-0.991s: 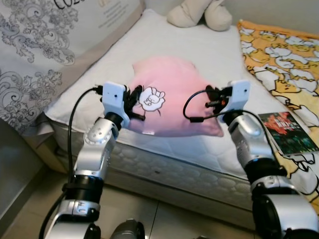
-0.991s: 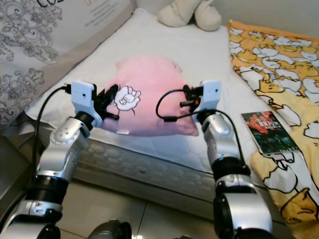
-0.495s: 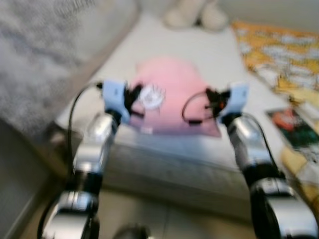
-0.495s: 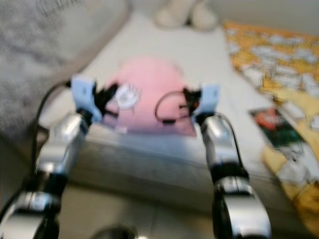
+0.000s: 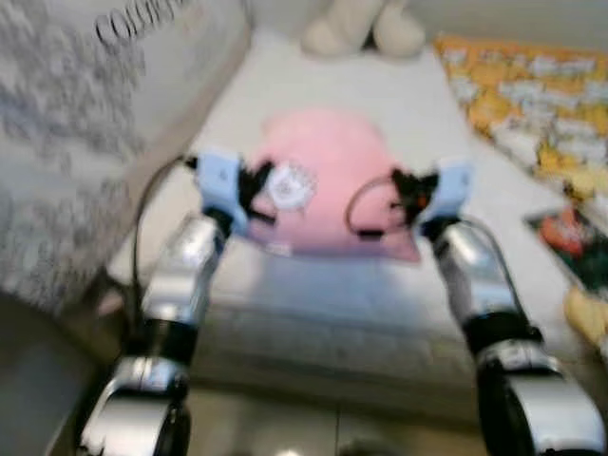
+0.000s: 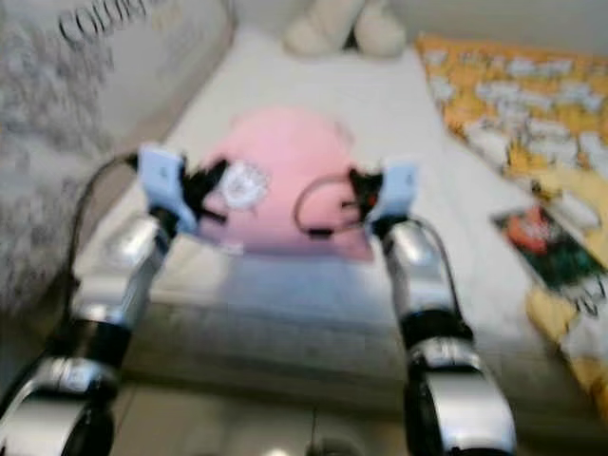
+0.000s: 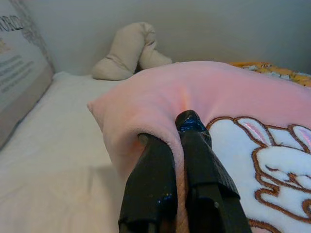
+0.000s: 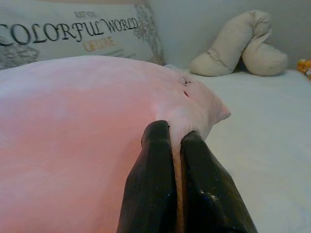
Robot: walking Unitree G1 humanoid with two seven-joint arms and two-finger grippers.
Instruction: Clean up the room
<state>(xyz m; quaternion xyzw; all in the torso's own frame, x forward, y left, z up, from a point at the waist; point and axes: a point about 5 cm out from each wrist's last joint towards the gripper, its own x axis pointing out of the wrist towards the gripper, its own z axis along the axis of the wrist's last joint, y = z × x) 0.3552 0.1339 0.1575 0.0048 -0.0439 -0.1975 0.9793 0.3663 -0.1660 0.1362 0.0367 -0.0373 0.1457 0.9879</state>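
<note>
A pink pillow with a white bunny picture is held up in the middle of the frame, above the white bed. The left gripper pinches the pillow's edge on the left side, its two black fingers pressed together on a fold of pink cloth. The right gripper pinches the pillow's edge on the right side the same way, with its fingers squeezed on the cloth. A beige stuffed toy lies at the top middle. A yellow blanket covers the upper right, and a dark book rests on it at the right. A big patterned pillow with letters leans at the upper left.
</note>
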